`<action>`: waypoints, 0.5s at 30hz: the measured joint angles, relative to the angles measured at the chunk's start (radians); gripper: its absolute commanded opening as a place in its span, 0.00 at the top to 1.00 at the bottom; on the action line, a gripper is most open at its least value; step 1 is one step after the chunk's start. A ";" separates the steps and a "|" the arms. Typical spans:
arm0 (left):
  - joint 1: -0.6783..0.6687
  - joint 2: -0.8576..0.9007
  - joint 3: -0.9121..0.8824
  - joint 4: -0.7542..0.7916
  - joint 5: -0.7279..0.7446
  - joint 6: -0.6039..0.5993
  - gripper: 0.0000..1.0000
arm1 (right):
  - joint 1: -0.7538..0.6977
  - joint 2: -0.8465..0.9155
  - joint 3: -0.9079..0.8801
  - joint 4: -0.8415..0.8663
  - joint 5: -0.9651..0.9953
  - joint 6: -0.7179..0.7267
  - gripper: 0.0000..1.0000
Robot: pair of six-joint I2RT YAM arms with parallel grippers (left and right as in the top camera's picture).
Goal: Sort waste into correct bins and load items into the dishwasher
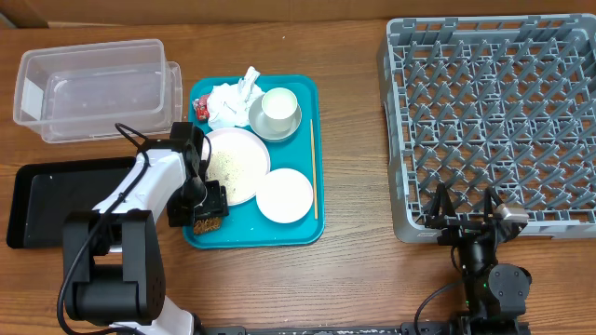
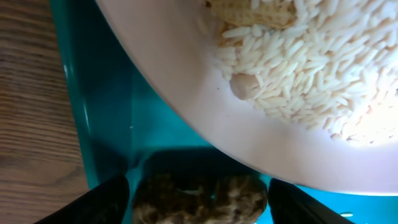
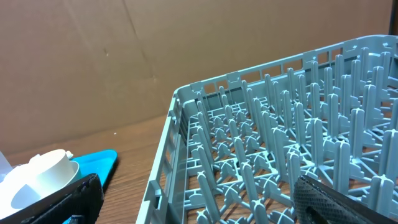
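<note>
Left gripper [image 1: 207, 212]: you have it low over the near-left corner of the teal tray [image 1: 261, 233]; its fingers [image 2: 106, 202] flank a brown tortoiseshell hair clip [image 2: 199, 196]; the wrist view crops the pads, so I cannot tell whether they press on it or only straddle it.
Right gripper [image 1: 464, 207]: fingers spread wide and holding nothing; it is parked at the near edge of the grey dish rack [image 1: 494, 121], well apart from the tray.
Cracking: the hair clip looks like hard, mottled plastic; squeeze hard and it may break, leaving bits on the tray.
Rice plate [image 2: 205, 118]: its rim sits just beside the hair clip and seems to overhang it; lift at a tilt and you may catch the rim, tip the plate and spill rice.
Tray wall: the hair clip lies near the tray's corner wall; a finger set too far out may hook the wall and drag the whole tray, shifting the small plate [image 1: 284, 195], the cup [image 1: 277, 110] and the chopstick [image 1: 313, 167].
Bin choice: the black bin [image 1: 56, 200] and the clear container [image 1: 93, 46] both lie to your left; pick the wrong one and the waste is mis-sorted.
Carry: a weak hold may drop the hair clip on the table between tray and bin.
</note>
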 measured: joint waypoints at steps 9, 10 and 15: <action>-0.063 0.000 -0.003 0.003 -0.004 -0.003 0.28 | 0.000 0.000 0.000 0.000 0.000 0.000 0.00; -0.069 0.000 -0.003 0.003 -0.003 -0.004 0.28 | 0.000 0.000 0.000 0.000 0.000 0.000 0.00; -0.072 0.000 -0.003 0.004 -0.004 -0.011 0.31 | 0.000 0.000 0.000 0.000 0.000 0.000 0.00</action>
